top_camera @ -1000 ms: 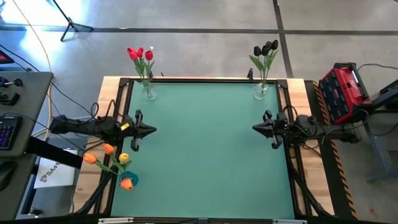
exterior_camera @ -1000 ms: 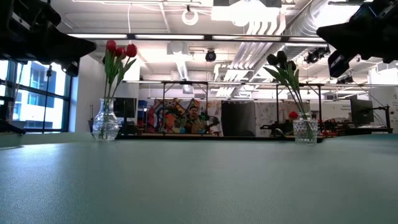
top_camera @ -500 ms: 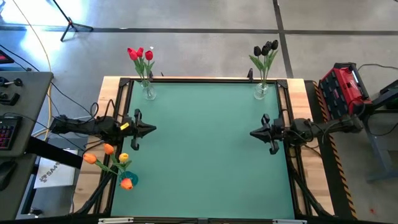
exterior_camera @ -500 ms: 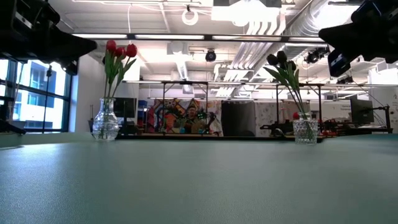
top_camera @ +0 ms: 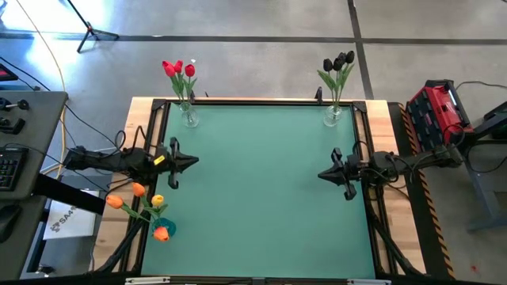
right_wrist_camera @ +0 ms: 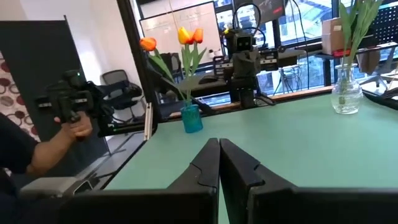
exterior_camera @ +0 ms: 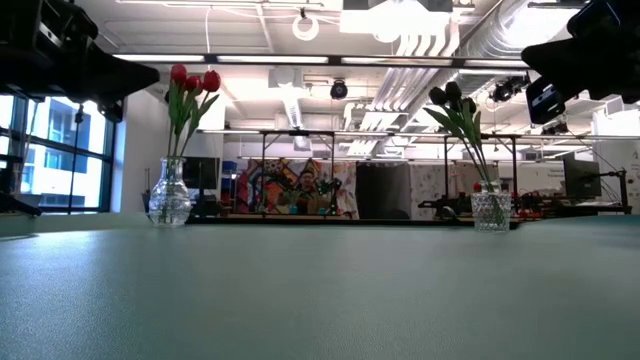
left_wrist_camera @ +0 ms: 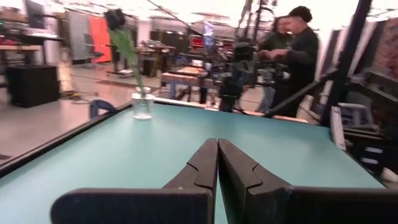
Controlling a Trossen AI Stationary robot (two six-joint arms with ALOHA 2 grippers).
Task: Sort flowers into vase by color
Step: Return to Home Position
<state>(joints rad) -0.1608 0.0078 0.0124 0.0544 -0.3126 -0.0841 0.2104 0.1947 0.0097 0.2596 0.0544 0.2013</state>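
Three red tulips point(top_camera: 178, 70) stand in a glass vase point(top_camera: 189, 119) at the table's far left corner. Black tulips point(top_camera: 339, 63) stand in a glass vase point(top_camera: 332, 116) at the far right corner. Orange and yellow tulips point(top_camera: 142, 202) lean out of a small blue vase point(top_camera: 162, 230) at the near left edge. My left gripper point(top_camera: 194, 165) is shut and empty, hovering by the left edge. My right gripper point(top_camera: 320, 174) is shut and empty, hovering by the right edge. The left wrist view shows shut fingers point(left_wrist_camera: 217, 144) and the black tulips' vase point(left_wrist_camera: 142, 103). The right wrist view shows shut fingers point(right_wrist_camera: 219, 144) and the blue vase point(right_wrist_camera: 191, 118).
The green table top point(top_camera: 261, 198) lies bare between the two arms. A black frame point(top_camera: 158, 107) runs along its edges. A red case point(top_camera: 436, 119) sits to the right of the table. People point(left_wrist_camera: 292, 50) stand beyond the table, and a hand with a device point(right_wrist_camera: 71, 109) shows past the near edge.
My right gripper has drifted a little toward the table's near edge, still shut. The flowers and vases have stayed where they were.
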